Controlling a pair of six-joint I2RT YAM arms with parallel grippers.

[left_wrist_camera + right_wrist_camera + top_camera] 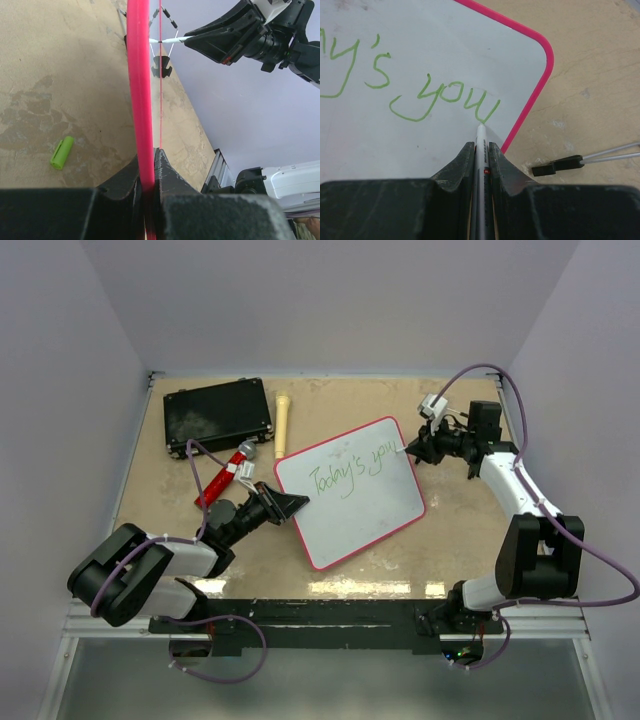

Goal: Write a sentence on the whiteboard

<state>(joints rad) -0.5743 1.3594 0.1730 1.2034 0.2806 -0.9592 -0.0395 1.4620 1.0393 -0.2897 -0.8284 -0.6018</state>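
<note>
The whiteboard with a red-pink rim is held tilted above mid-table. It bears green cursive, the sentence, reading "Today's you" in one line. My left gripper is shut on the board's left rim, seen edge-on in the left wrist view. My right gripper is shut on a white marker. The marker's tip touches the board at the end of "you", near the board's right corner.
A black case lies at the back left, a cream stick beside it, and a red tool near the left arm. A green marker cap lies on the table. A black clip on wires lies right of the board.
</note>
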